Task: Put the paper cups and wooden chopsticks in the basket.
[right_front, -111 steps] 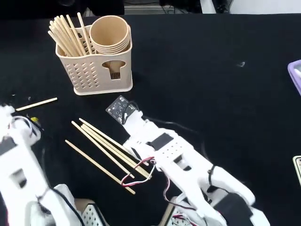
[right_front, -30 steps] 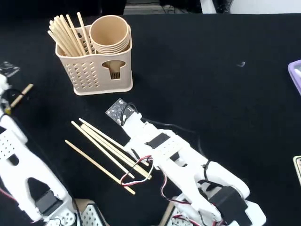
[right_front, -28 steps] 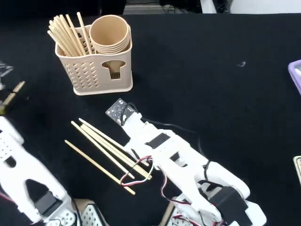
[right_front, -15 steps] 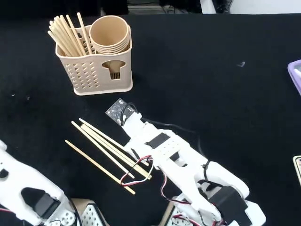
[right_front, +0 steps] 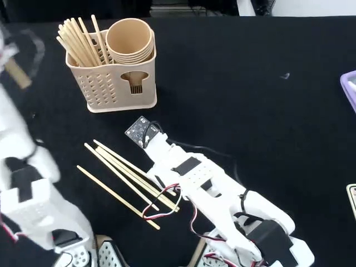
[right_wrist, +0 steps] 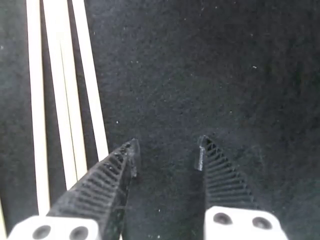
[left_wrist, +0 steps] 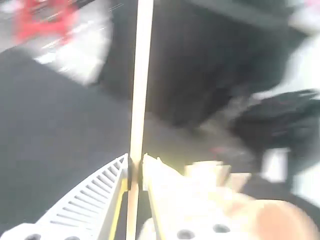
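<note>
Held chopstick [left_wrist: 141, 75], a single one, is clamped between the fingers of the left hand [left_wrist: 135, 167]. Most of its visible length runs straight out past the fingertips. In the high view that hand and the stick sit left of the basket [right_front: 111, 89], too blurred to tell their height.

Basket: standing chopsticks [right_front: 80, 41] are fanned in its left compartment, and a nested stack of paper cups [right_front: 130, 39] is in its right compartment. Cups look done.

Several loose chopsticks [right_front: 125, 175] lie flat on the counter [right_front: 250, 111] on the arms' side of the basket. They are well apart from it and roughly parallel. Right hand [right_wrist: 167, 150] sits close over the counter just beside those loose sticks, fingers apart, nothing between them.

Step in hand, my read: get the clamped stick into the basket's left compartment. To do it well:
- Carry it over the left compartment, not the cup side.
- Tip it near upright so the lower end enters first.
- Aim for a gap among the fanned sticks, since their leaning tops could deflect it.
- Lower it well inside the rim before letting go, so it doesn't bounce out.
- Swing slowly, because a thin stick in a narrow pinch may swivel.
- Keep clear of the cup stack, which is light and could tip if knocked.

After that, the loose pile is left to do.
</note>
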